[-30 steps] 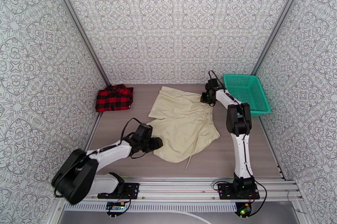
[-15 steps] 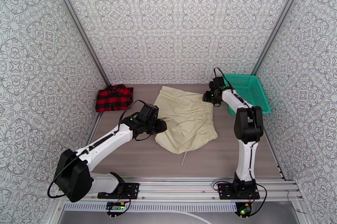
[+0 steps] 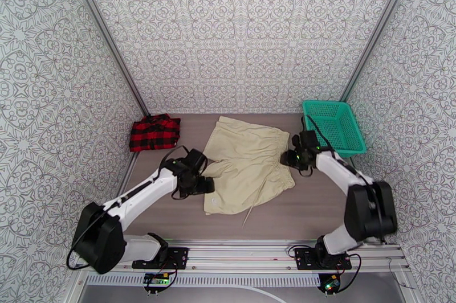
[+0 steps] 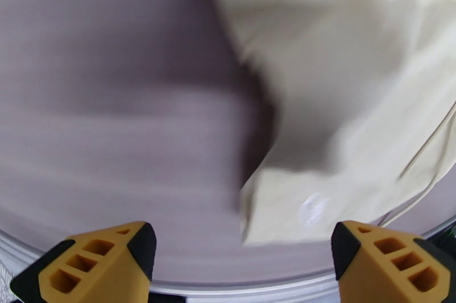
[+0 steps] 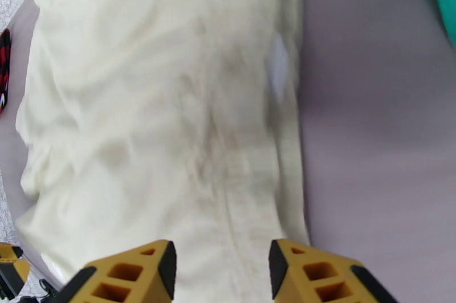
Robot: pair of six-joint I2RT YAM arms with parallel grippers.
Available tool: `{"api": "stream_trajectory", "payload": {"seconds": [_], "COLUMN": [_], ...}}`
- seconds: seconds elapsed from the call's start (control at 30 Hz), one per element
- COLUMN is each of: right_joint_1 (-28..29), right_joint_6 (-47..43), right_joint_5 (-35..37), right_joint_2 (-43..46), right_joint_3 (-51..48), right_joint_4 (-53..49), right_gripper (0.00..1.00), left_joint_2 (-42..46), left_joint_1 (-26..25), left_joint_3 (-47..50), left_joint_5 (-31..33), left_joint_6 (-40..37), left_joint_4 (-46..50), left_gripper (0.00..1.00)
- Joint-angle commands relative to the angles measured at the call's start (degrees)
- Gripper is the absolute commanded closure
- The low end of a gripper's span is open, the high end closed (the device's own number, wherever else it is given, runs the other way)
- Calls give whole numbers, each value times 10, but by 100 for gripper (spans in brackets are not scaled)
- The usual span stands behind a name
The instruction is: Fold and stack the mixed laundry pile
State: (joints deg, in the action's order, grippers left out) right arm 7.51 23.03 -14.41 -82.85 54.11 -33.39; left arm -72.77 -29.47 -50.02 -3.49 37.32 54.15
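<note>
The cream-beige shorts (image 3: pixel 248 164) lie spread mid-table, with a drawstring (image 3: pixel 249 216) trailing off the near hem. Folded at the far left sits the red-and-black checked flannel shirt (image 3: pixel 154 132). My left gripper (image 3: pixel 206 185) hovers at the shorts' left near edge. In the left wrist view it (image 4: pixel 239 270) is open, its yellow fingertips (image 4: pixel 97 261) wide apart over bare table, and the cream cloth (image 4: pixel 342 70) lies just ahead to the right. My right gripper (image 3: pixel 286 158) sits at the shorts' right edge. It (image 5: pixel 222 273) is open above the cream cloth (image 5: pixel 159 105).
A teal mesh basket (image 3: pixel 333 125) stands at the far right, close behind the right arm. Patterned walls close in the table on three sides. Bare tabletop (image 3: pixel 319 207) lies near the front right and between the shirt and the shorts.
Both grippers have opened and let go of the shorts. The left one drew back to the shorts' left edge; the right one came nearer, its elbow swinging out right. The shorts' near left part shifted.
</note>
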Motion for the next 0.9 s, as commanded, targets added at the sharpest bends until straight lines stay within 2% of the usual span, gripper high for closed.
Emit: {"api": "stream_trajectory", "payload": {"seconds": [0.0, 0.1, 0.2, 0.3, 0.47, 0.6, 0.7, 0.8, 0.87], "right_joint_1": [-21, -42, -48, -48, -49, -50, -54, -55, -54], "right_joint_6": [26, 46, 76, 125, 164, 154, 160, 174, 179], "right_joint_5": [-29, -61, -121, -152, -114, -58, -44, -50, -55], "right_joint_2": [72, 109, 95, 76, 47, 46, 43, 29, 22], "right_joint_3": [-70, -123, -143, -155, -180, -191, -204, -215, -222], "right_joint_4": [-32, -18, 23, 81, 123, 107, 118, 147, 168], "right_gripper": [46, 43, 44, 44, 49, 48, 48, 55, 63], "left_joint_2": [80, 133, 137, 121, 91, 74, 55, 32, 19], "left_joint_1": [-5, -3, -12, -31, -55, -72, -84, -88, -90], "left_joint_3": [52, 111, 149, 157, 191, 200, 199, 205, 208], "left_joint_5": [-32, -83, -127, -128, -123, -111, -90, -89, -78], "left_joint_6": [39, 67, 88, 106, 142, 165, 175, 185, 191], "left_joint_4": [5, -41, -100, -145, -211, -234, -247, -290, -324], "left_gripper": [9, 8, 8, 8, 8, 10, 10, 19, 31]}}
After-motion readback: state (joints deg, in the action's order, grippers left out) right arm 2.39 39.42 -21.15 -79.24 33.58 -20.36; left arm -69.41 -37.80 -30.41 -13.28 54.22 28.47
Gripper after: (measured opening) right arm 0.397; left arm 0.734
